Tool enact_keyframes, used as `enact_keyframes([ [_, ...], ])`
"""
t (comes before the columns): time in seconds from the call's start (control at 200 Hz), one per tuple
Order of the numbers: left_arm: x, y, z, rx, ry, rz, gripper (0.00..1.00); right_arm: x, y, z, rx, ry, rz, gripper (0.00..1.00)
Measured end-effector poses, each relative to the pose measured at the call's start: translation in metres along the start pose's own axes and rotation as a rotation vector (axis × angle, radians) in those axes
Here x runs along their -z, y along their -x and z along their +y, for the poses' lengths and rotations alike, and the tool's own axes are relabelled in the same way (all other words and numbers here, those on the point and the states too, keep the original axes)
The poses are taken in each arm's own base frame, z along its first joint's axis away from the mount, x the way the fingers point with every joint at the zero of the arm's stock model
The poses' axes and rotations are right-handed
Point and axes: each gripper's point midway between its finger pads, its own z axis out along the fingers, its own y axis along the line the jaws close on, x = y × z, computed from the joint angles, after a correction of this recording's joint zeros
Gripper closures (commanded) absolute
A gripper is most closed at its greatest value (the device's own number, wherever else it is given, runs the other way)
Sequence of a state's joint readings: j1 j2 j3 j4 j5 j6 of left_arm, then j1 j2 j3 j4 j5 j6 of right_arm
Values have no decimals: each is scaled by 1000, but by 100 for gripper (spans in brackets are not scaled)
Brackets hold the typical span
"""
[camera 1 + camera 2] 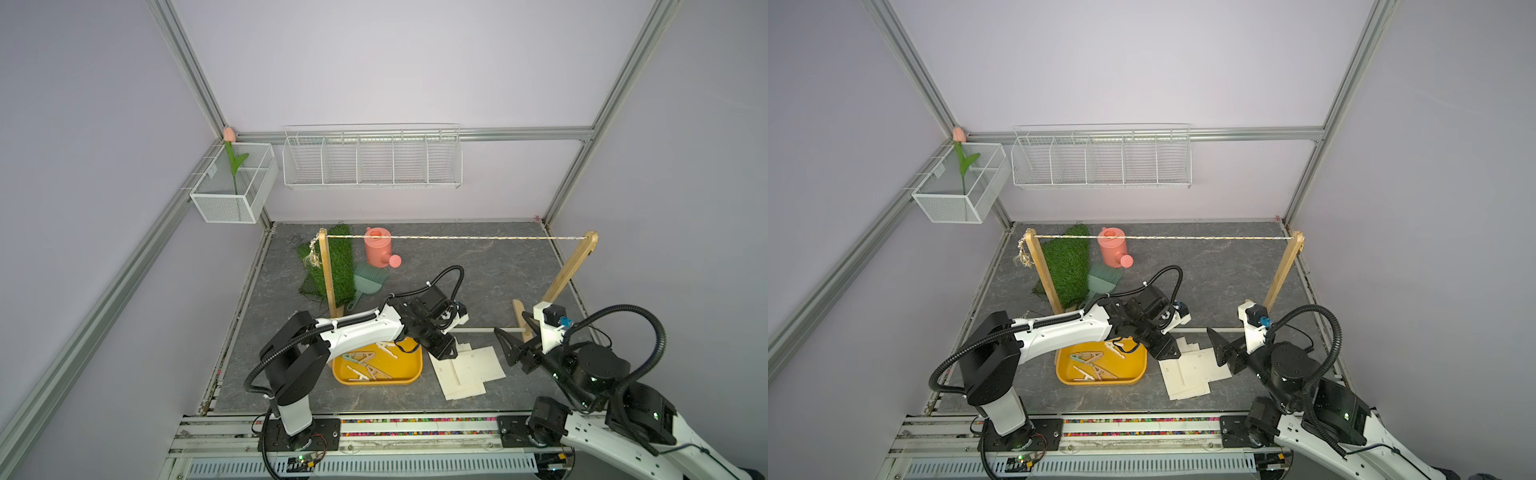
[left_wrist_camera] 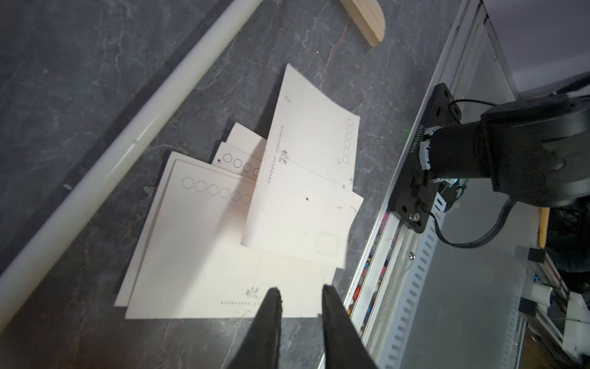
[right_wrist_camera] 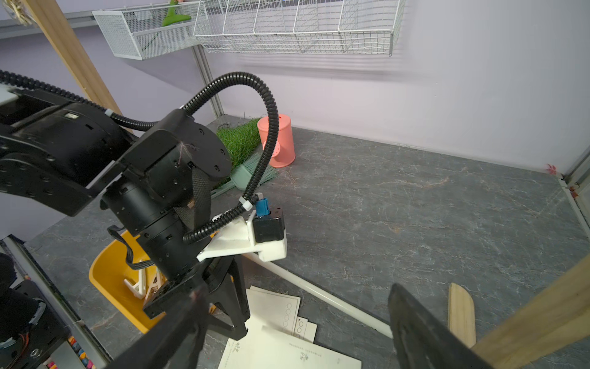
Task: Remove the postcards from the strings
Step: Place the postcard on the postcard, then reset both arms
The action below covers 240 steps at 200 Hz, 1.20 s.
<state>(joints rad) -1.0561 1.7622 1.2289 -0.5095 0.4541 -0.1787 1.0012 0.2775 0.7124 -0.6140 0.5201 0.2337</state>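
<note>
**Postcards piled near the desk's front edge, string bare**

We see the postcards (image 1: 467, 368) (image 2: 223, 239) lying in a loose, overlapping pile on the desk (image 1: 478, 282) near its front edge, with the top card curling upward. The string (image 1: 457, 237) runs bare between its wooden posts (image 1: 328, 274). The left gripper (image 2: 300, 289) hangs just above the pile, its fingers a little apart with nothing between them. The right gripper (image 1: 503, 347) sits beside the pile, jaws spread wide and empty. The yellow tray (image 1: 405, 365) of clothespins (image 1: 365, 365) lies just beside the cards.

Left claw (image 2: 300, 287) stands slightly parted, right claw (image 3: 297, 292) gapes wide.
</note>
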Motion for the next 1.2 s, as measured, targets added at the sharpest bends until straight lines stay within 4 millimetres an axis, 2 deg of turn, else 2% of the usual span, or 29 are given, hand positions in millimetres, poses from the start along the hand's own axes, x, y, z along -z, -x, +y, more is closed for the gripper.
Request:
enact_keyframes([
  [0.06,2,-3,5,-1,29,1,65,-1,-1,0,-7,-6,5,10],
  [0.185,14,-8,11,-19,89,-15,62,-7,-6,-1,-16,-23,28,6],
  [0.26,29,-10,10,-47,119,-44,60,-12,-14,0,-20,-33,53,3],
  [0.335,54,-11,5,-98,150,-101,58,-19,-24,1,-13,-37,85,0],
  [0.455,114,-13,-10,-225,209,-287,46,-34,-36,14,0,-6,148,1],
  [0.58,202,-16,-29,-342,297,-602,36,-58,-50,29,17,28,240,2],
  [0.72,295,-35,-31,-342,449,-925,32,-87,-67,34,16,49,344,3],
  [0.795,339,-52,-24,-293,544,-1072,31,-99,-69,31,13,49,374,4],
  [0.88,385,-80,-9,-203,667,-1224,29,-109,-63,23,14,34,372,5],
  [0.98,426,-120,16,-61,824,-1367,27,-120,-52,3,3,-15,341,5],
  [1.045,442,-145,34,46,920,-1427,25,-128,-49,-13,-5,-61,329,7],
  [1.1,450,-161,49,143,1010,-1442,19,-135,-49,-30,-13,-114,326,7],
  [1.2,445,-165,66,226,1134,-1383,15,-147,-57,-56,-16,-200,334,8],
])
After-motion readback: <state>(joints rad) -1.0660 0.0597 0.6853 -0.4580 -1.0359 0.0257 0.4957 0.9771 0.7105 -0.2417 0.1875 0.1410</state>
